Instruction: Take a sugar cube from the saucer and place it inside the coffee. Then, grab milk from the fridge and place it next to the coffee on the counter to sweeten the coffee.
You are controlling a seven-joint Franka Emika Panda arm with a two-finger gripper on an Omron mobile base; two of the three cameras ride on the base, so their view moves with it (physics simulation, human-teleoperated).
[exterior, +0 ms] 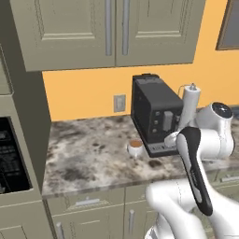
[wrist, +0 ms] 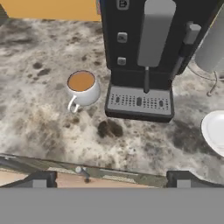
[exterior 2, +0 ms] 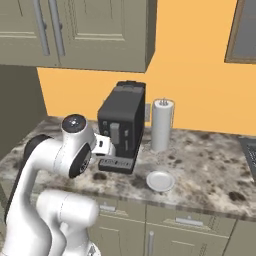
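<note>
On the left of the hand view, the coffee point(wrist: 82, 85) sits on the counter point(wrist: 39, 122) just beside the black coffee machine point(wrist: 148, 52), its handle turned toward the counter's front edge. The machine's drip tray stands between the cup and the saucer point(wrist: 215, 131), which lies near the right edge of that view, partly cut off; the right base view shows the saucer point(exterior 2: 160, 180) whole, in front of a white paper-towel roll point(exterior 2: 162, 125). No sugar cube can be made out on the plate in any view, so it may be too small to tell or absent. The gripper point(wrist: 109, 178) hangs above the counter's front edge with its fingertips point(wrist: 39, 178) spread wide and nothing between them. The main risk, as I judge it, is that a reach to the right toward the saucer swings the hand or wrist into the coffee machine, which stands close to the arm in both base views; a low sweep to the left could also clip the cup and spill it. A tiny cube could also slip from a wide grip. The machine carries small buttons, but no brand, label or writing is legible anywhere.
</note>
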